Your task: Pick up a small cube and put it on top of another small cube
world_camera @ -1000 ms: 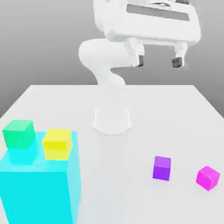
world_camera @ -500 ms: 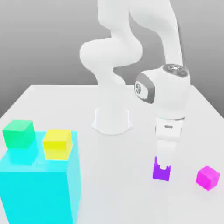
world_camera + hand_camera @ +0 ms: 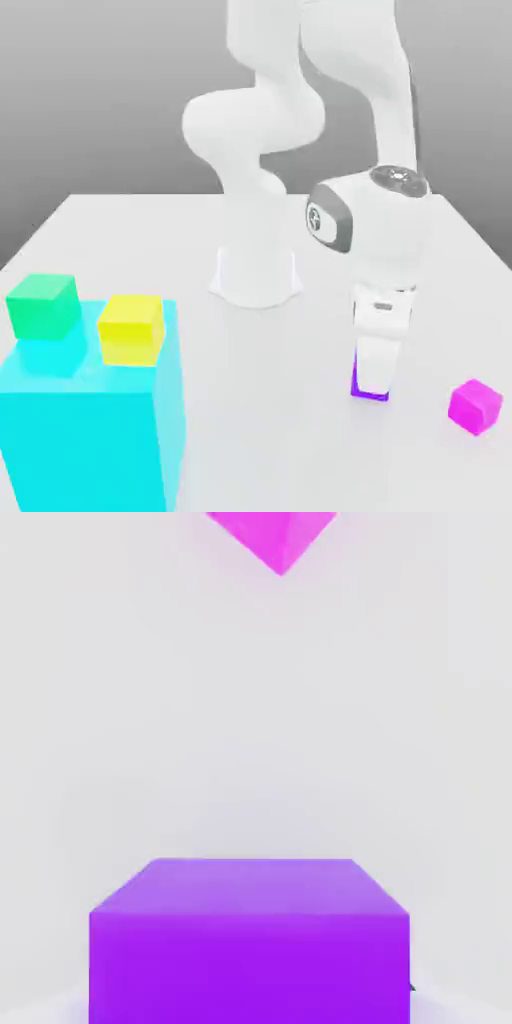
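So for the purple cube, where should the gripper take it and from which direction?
From straight above, fingers on two opposite vertical faces. The purple cube is held just above the table with its top level and bare space around it; the magenta cube stands well apart, so nothing blocks the sides. The gripper is already down over it that way, shut on it.

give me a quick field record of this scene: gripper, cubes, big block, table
gripper: shut on purple cube, pointing down
purple cube: just above table, between the fingers
magenta cube: on table, apart from purple cube, toward exterior view's right
cyan block: large, at exterior view's left
green cube: on cyan block
yellow cube: on cyan block, beside green cube
table: white
stacking: not yet done
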{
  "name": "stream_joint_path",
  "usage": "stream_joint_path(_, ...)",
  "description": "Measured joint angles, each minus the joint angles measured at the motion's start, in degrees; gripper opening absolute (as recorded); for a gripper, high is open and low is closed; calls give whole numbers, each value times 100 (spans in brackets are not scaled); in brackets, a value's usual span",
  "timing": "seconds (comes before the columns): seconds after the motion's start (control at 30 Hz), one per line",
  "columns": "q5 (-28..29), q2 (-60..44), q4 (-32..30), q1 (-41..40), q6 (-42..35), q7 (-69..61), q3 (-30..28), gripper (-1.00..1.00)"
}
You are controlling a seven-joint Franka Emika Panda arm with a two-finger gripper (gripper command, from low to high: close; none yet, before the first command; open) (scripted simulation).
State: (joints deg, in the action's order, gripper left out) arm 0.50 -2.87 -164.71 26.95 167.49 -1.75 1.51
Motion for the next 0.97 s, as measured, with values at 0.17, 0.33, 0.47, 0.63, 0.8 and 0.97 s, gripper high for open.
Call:
stream_joint_path(0.17,2,604,487,-396,-1081,377,-321,-100)
stream_joint_path(0.33,75,910,1432,-1018,-2322,1060,-683,-100)
stream_joint_path(0.47,145,1147,2201,-1490,-3318,1626,-1032,-100)
stream_joint_path(0.63,244,1441,3162,-2122,-4562,2344,-1478,-100)
stream_joint_path(0.8,255,1369,3312,-2468,-4641,2687,-1745,-100)
stream_joint_path(0.97,227,1235,3108,-2493,-4308,2670,-1762,100)
